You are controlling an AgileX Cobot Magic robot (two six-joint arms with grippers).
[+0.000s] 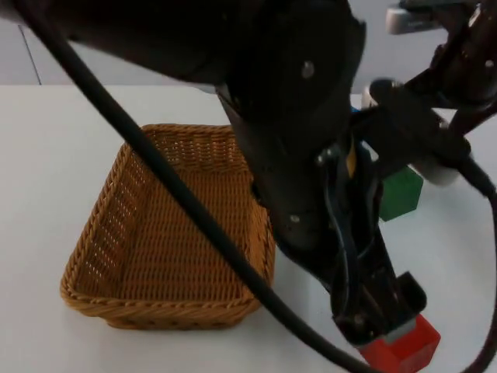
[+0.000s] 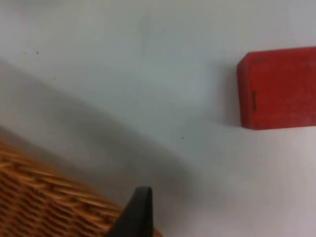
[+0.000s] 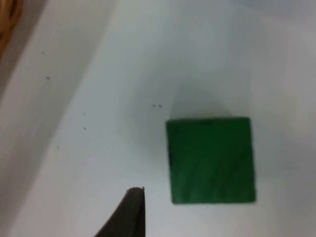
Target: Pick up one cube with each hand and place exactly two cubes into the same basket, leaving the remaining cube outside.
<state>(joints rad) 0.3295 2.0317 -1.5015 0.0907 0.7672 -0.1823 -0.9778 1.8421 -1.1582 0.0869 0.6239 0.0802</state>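
Note:
A woven basket (image 1: 167, 233) stands on the white table, left of centre, with nothing inside it. A red cube (image 1: 404, 348) lies at the table's front edge, and my left gripper (image 1: 379, 315) hangs just behind it and to its left. The left wrist view has the red cube (image 2: 277, 89) resting on the table, apart from the basket's rim (image 2: 44, 197). A green cube (image 1: 400, 194) sits further back on the right, partly under my right gripper (image 1: 423, 155). In the right wrist view the green cube (image 3: 211, 160) lies flat on the table.
The left arm reaches across the table over the basket's right rim and hides the ground behind it. A yellow sliver (image 1: 351, 159) peeks out beside that arm; I cannot tell what it is. The grey partition wall (image 1: 93, 62) closes the back.

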